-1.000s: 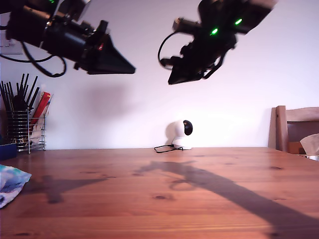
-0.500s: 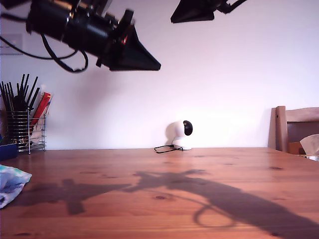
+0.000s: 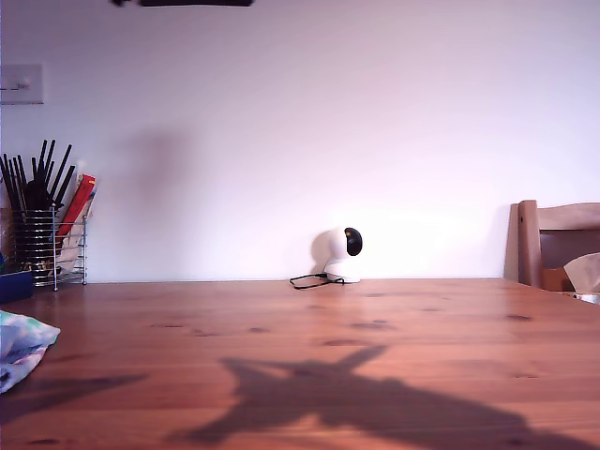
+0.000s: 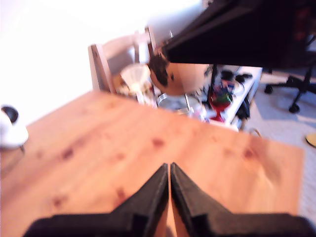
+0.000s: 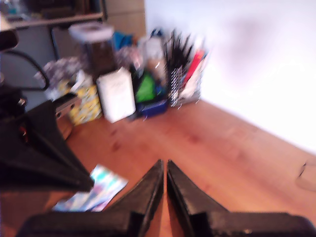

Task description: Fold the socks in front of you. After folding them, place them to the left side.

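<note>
A: Status of my first hand?

B: Its two black fingers lie pressed together tip to tip, with nothing between them. It hangs high above the wooden bench, clear of the surface. Past the bench edge its view shows a wooden chair and the other arm crossing overhead.

A: And my second hand?

B: Same: tips closed against each other, empty, raised above the bench. Its view is blurred by motion.

A: Where are the socks?

B: A pale multicoloured bundle, the socks, lies flat on the bench at the exterior view's left edge, toward the near side. In the second wrist view the same bundle lies on the wood, partly hidden by the other arm. Whether it is folded I cannot tell.

A: Arms in the exterior view?

B: Only a dark sliver at the top edge; I cannot tell which arm it is. A shadow spreads over the near middle of the bench.

A: Other items?

B: A wire caddy of dark utensils at the far corner on the exterior view's left; a small white camera with its cable at the far edge, by the wall.
</note>
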{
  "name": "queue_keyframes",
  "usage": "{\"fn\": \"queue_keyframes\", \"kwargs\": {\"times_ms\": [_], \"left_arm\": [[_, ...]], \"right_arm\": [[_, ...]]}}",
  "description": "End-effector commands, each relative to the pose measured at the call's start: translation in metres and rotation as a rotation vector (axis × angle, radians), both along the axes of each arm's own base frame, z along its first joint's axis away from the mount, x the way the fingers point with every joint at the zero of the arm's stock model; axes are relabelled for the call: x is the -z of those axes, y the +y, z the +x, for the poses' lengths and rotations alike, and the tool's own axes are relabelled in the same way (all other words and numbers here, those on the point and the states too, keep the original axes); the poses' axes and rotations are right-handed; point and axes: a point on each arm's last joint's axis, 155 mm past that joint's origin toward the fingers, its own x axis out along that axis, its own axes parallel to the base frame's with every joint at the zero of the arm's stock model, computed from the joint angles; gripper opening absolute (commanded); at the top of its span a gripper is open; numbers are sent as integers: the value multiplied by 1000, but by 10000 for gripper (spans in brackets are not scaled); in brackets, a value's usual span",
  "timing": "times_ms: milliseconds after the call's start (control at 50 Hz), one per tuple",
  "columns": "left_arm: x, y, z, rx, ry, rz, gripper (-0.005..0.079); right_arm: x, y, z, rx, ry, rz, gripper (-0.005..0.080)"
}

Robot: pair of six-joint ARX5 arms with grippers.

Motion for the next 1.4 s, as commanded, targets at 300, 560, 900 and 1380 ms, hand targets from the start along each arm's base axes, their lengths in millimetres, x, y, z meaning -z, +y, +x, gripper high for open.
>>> {"fn": "queue_keyframes", "kwargs": {"times_ms": [300, 560, 900, 1380], "left_arm": [[29, 32, -42, -73, -27, 5, -19], [29, 39, -64, -59, -36, -13, -19], [28, 39, -64, -59, -38, -14, -19], [30, 39, -64, -60, -33, -10, -19]], "right_arm": [[65, -7, -57, 10, 49, -75, -12], [65, -21, -76, 11, 47, -81, -12], [80, -25, -80, 11, 93, -121, -12], [100, -31, -87, 10, 163, -181, -12]]}}
